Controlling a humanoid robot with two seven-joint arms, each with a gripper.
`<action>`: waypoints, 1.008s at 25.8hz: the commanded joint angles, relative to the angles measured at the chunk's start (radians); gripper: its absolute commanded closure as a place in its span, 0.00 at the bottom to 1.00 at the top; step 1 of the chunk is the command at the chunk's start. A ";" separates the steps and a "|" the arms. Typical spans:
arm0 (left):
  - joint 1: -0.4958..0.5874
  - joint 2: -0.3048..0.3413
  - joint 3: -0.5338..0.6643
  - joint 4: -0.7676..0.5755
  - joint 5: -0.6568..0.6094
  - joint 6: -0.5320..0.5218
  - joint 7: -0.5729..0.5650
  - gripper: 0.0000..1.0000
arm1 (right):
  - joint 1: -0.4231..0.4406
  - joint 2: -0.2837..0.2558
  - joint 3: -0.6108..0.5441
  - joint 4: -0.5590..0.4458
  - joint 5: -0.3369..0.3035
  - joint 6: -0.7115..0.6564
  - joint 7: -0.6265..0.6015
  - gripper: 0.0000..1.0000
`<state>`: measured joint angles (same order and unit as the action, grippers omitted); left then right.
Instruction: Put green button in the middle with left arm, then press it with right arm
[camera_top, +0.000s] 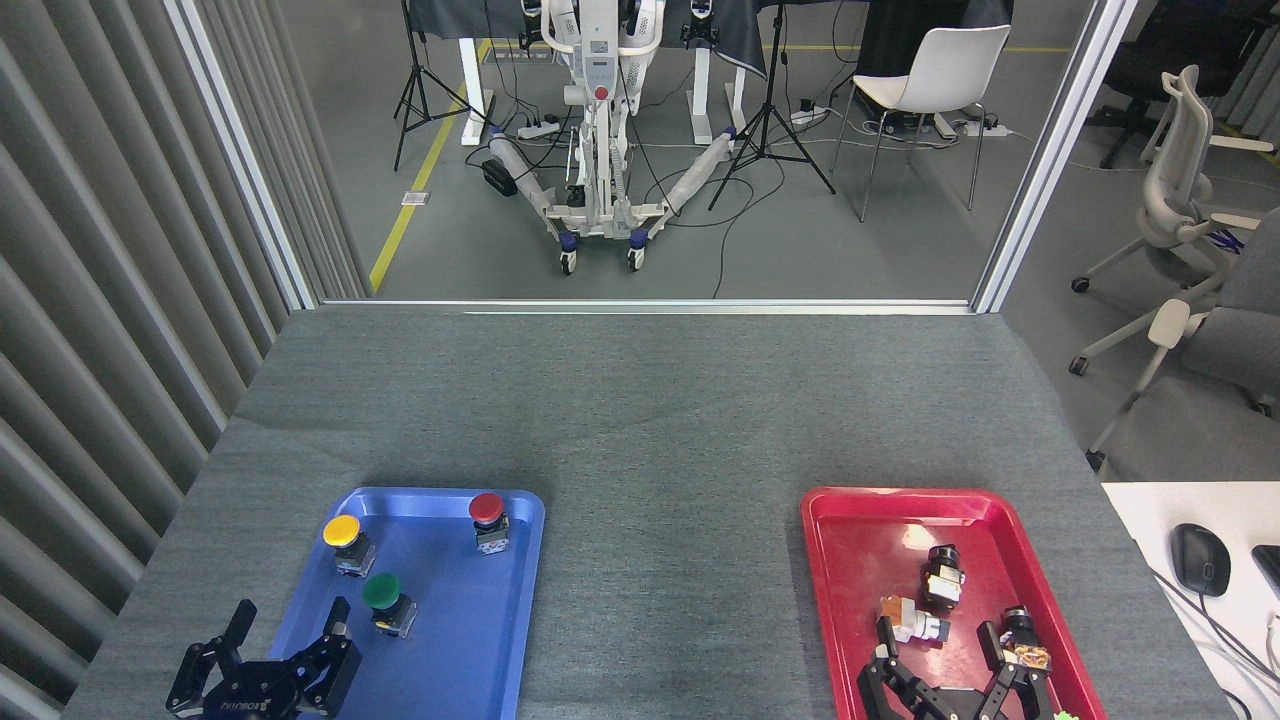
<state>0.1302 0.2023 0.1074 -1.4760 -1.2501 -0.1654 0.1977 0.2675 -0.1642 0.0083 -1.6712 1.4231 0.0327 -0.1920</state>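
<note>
Our green button stands in the blue tray near its left edge, our left gripper spread just beside it.
</note>
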 joint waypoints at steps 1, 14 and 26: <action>-0.001 -0.001 0.000 0.000 0.000 -0.006 0.002 0.00 | -0.051 -0.006 0.027 0.001 -0.013 0.030 0.011 0.00; -0.003 0.003 -0.002 0.002 -0.014 -0.019 0.000 0.00 | -0.048 -0.012 0.062 0.010 -0.013 0.007 0.006 0.00; -0.070 0.005 -0.028 0.197 -0.020 -0.124 -0.001 0.01 | -0.044 -0.009 0.064 0.016 -0.007 0.059 0.008 0.00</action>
<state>0.0908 0.2061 0.0857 -1.3569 -1.2685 -0.2560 0.1971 0.2208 -0.1689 0.0713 -1.6578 1.4149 0.1046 -0.1859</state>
